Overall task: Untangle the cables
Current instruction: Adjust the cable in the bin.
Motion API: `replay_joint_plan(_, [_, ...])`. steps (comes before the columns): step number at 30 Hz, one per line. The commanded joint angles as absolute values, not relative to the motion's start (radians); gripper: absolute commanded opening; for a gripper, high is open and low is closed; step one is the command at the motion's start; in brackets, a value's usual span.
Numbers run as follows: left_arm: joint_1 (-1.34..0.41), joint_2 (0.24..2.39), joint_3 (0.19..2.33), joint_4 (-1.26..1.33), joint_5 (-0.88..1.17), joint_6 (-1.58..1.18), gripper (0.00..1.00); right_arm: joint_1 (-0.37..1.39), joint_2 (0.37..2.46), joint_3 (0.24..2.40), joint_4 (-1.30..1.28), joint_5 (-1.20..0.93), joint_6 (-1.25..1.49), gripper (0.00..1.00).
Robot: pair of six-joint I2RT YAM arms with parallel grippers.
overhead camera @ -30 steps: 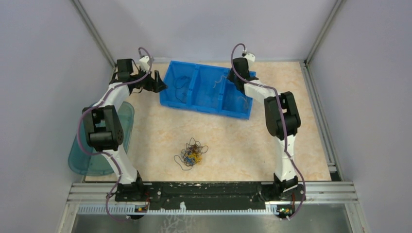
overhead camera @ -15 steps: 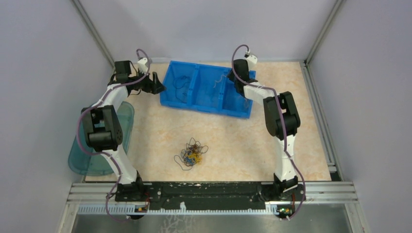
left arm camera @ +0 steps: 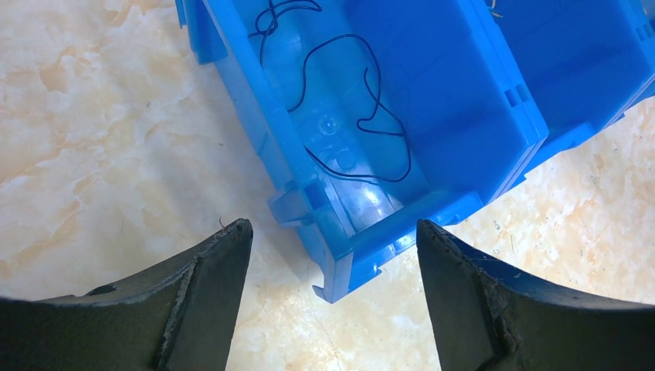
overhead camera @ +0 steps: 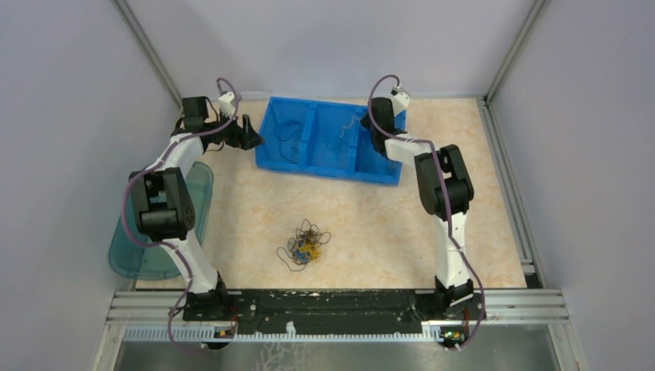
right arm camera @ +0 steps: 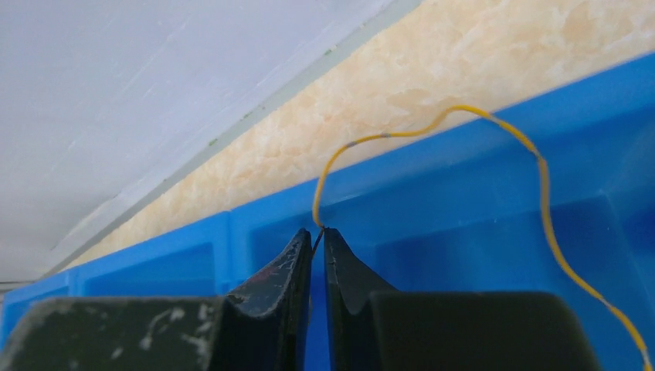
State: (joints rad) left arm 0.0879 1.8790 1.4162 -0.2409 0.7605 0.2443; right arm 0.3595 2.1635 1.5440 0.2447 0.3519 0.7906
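Observation:
A tangle of black, blue and yellow-orange cables (overhead camera: 305, 246) lies on the table's near middle. The blue bin (overhead camera: 332, 171) stands at the back. A loose black cable (left arm camera: 371, 100) curls in its left compartment. My left gripper (left arm camera: 334, 225) hangs open above the bin's (left arm camera: 239, 85) left near corner, nothing between its fingers. My right gripper (right arm camera: 318, 232) is over the bin's (right arm camera: 463, 224) right compartment, its jaws shut on the end of a thin yellow cable (right arm camera: 432, 124) that arches up and trails off to the right. In the top view the right gripper (overhead camera: 380, 133) is mostly hidden under its wrist.
A teal see-through lid (overhead camera: 154, 232) lies at the table's left edge beside the left arm. Thin wires (overhead camera: 344, 131) show in the bin's middle compartment. Grey walls close in the back and both sides; a metal rail (overhead camera: 332, 305) runs along the near edge.
The right gripper's jaws have closed onto the yellow cable, and its wrist has shifted slightly toward the bin's front. The left arm has barely moved.

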Motion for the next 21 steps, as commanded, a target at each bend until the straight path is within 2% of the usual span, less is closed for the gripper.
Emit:
replay_joint_plan(1, [0.096,1.88,1.413,-0.215,0.789,0.259,0.83,0.367,2.197,1.545,0.338,0.406,0.828,0.09])
replay_joint_plan(3, [0.095,1.891,1.414,-0.212,0.787,0.257,0.83,0.367,2.192,1.525,0.345,0.42,0.821,0.0])
replay_joint_plan(14, [0.096,1.898,1.397,-0.197,0.793,0.24,0.82,0.362,2.067,1.363,0.36,0.477,0.694,0.0])
replay_joint_plan(21, [0.096,1.879,1.385,-0.195,0.798,0.232,0.82,0.364,2.031,1.273,0.369,0.437,0.652,0.0])
